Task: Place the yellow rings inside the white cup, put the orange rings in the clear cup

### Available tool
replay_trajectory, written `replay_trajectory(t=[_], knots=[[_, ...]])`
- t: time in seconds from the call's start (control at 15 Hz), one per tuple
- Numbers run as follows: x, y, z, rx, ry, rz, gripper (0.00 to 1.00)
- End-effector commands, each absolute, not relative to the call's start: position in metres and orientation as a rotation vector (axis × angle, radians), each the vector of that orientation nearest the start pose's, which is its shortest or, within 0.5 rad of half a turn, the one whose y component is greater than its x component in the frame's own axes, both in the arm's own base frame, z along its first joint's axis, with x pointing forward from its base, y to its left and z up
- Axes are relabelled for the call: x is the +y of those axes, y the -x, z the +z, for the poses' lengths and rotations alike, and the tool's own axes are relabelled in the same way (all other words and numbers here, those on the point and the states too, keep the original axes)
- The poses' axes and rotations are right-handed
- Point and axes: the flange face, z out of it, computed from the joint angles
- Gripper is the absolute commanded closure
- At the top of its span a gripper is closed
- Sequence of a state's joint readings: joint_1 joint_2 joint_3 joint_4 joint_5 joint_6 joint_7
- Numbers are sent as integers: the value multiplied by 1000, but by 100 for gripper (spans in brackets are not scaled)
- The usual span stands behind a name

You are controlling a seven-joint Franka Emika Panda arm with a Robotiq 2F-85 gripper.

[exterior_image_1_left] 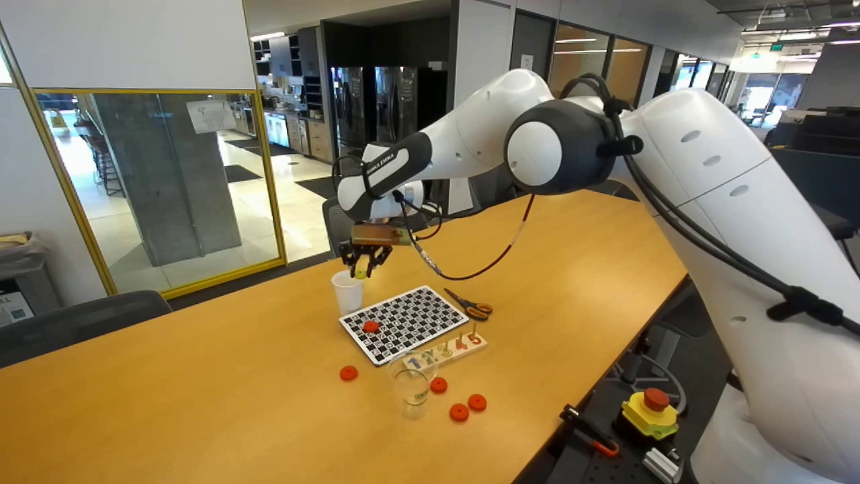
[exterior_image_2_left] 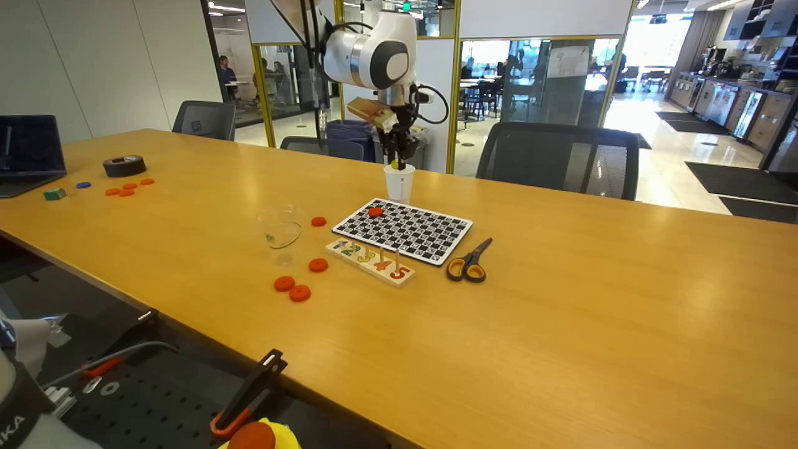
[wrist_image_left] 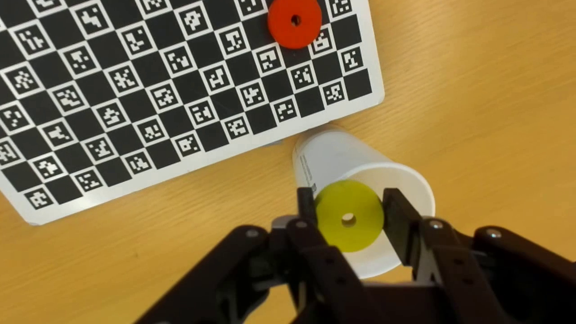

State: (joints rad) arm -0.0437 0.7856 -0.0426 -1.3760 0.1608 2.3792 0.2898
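Farthest left on the table (exterior_image_1_left: 201,403) in an exterior view, the white cup (exterior_image_1_left: 347,296) stands upright; over its mouth the fingers (wrist_image_left: 400,225) clamp a yellow ring (wrist_image_left: 349,200). Nearer the camera lies an orange-red ring (exterior_image_1_left: 349,372), and another orange-red ring (exterior_image_1_left: 371,326) sits on the checkerboard (exterior_image_1_left: 408,320), which lies just beside the white cup. Then comes the clear cup (exterior_image_1_left: 410,386), upright, near the numbered peg board (exterior_image_1_left: 451,350), with three orange-red rings (exterior_image_1_left: 459,412) to the right; scissors (exterior_image_1_left: 468,306) lie last.
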Motion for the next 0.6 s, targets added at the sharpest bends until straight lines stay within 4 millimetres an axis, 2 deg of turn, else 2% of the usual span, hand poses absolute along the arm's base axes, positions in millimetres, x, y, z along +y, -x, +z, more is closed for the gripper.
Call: replay_trajectory(t=[0.0,0.27,0.33,0.4,0.47,0.53], knots=[[-51,-775,270,716,2916,-314,81],[-52,-785,267,749,2903,-318,81],[-53,-787,266,766,2899,-316,71],[-53,-787,265,779,2898,-304,34],[-54,-788,264,793,2905,-299,32],[-54,-788,263,804,2909,-300,27]])
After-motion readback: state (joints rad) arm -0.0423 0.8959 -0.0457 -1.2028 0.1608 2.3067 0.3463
